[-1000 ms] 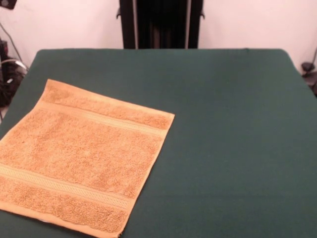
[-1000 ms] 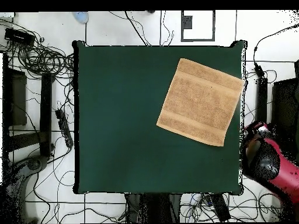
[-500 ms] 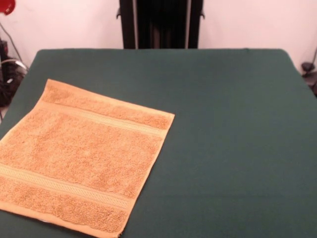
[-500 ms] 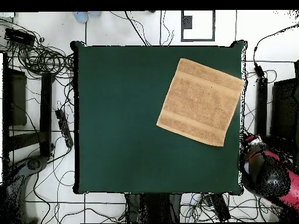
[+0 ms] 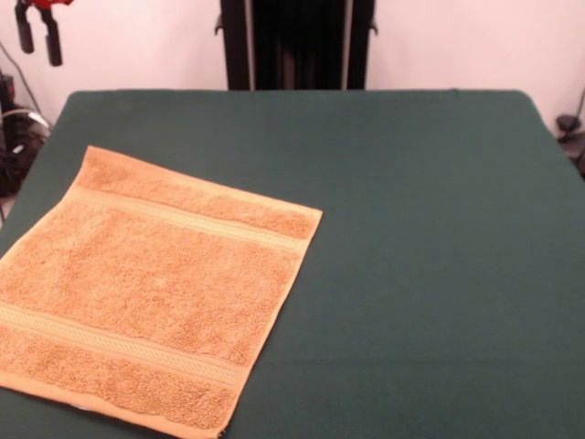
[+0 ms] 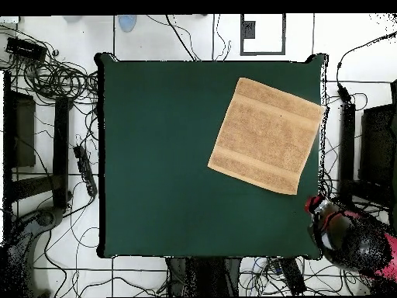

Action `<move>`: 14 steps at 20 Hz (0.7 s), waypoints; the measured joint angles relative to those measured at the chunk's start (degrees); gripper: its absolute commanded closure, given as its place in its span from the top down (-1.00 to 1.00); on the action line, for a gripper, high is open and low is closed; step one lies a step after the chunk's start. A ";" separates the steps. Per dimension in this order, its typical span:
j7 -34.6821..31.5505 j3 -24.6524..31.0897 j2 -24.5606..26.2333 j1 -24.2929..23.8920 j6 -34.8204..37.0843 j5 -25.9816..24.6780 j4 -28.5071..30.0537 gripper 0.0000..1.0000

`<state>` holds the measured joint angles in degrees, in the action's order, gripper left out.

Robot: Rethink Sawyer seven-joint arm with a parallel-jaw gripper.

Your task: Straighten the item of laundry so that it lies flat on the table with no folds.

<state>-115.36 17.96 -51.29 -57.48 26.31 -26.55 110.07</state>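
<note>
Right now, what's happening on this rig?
Nothing is handling the towel. It lies spread flat on the green table, near one corner, with no folds showing. The gripper hangs off to the side above the table's edge, fingers apart and empty. In the overhead view the red arm sits at the table's right edge, below the towel.

The gripper is hanging down at the top corner of the front view, its two black fingers pointing straight down with a clear gap between them, nothing sitting in that gap. Above the fingers there's a bit of red housing. From overhead the red and black arm is sitting bunched up and low.
</note>
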 measured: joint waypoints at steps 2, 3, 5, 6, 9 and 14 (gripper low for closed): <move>1.65 0.90 -0.02 -0.30 0.02 -1.77 0.50 1.00; 2.37 1.48 -0.01 -0.31 0.04 -3.30 1.01 1.00; 2.49 1.85 -0.02 -0.32 0.04 -4.05 1.44 1.00; 2.50 2.03 -0.02 -0.32 0.04 -4.37 1.63 1.00; 2.50 3.33 0.16 -0.32 0.04 -5.53 2.42 1.00; 2.52 4.67 2.69 -0.32 0.00 -7.45 2.50 1.00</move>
<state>-112.84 22.63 -48.60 -57.80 26.31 -34.00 112.57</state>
